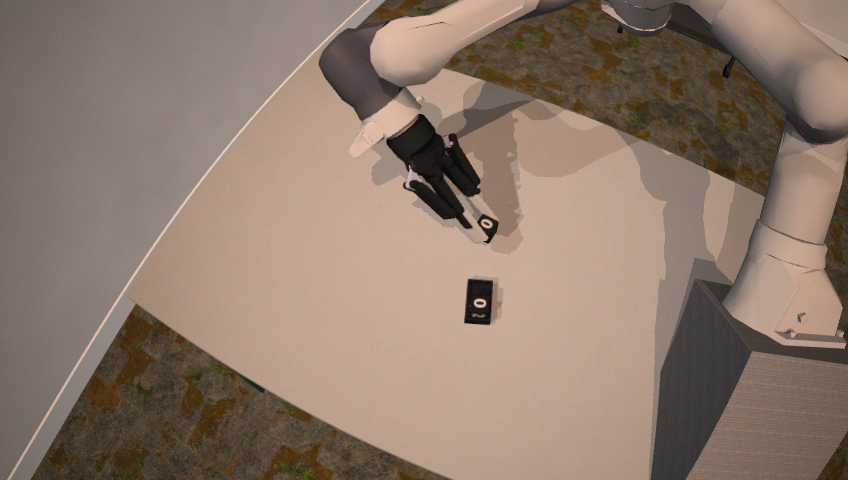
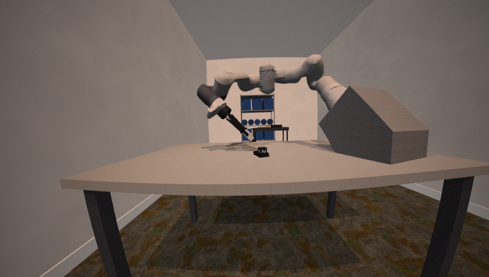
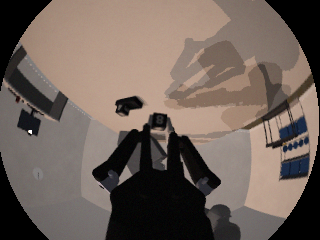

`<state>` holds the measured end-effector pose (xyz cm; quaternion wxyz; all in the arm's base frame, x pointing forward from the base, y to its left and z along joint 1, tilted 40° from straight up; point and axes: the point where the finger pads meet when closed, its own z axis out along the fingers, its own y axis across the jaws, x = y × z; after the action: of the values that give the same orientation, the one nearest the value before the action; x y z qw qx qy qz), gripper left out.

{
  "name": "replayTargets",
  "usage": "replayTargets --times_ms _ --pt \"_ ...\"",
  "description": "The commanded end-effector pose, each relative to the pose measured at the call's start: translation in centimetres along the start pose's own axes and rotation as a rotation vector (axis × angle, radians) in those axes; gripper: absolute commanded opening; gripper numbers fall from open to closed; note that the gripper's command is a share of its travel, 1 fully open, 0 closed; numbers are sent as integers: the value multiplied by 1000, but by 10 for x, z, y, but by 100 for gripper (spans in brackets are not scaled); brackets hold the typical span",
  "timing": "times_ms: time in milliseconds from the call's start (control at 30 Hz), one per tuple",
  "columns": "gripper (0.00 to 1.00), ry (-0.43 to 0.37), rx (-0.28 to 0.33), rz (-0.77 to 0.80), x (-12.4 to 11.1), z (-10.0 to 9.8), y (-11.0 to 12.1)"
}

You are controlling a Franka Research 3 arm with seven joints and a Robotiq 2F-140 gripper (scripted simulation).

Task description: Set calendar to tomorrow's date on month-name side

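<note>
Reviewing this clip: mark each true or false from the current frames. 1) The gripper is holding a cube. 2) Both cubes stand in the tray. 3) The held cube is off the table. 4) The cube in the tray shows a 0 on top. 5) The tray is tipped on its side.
1) True: the gripper is shut on a cube.
2) False: only one cube stands in the tray; the other is in the gripper.
3) True: the exterior view shows it above the table.
4) True.
5) False: it lies flat on the table.
</note>
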<state>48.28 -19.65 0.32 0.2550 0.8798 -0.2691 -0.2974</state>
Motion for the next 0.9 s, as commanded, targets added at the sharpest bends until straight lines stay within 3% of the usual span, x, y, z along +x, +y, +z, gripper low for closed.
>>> replayTargets --times_ms 0,867 --pt "17 5 1 -5 5 2 1" --pt "17 5 1 -5 32 29 1"
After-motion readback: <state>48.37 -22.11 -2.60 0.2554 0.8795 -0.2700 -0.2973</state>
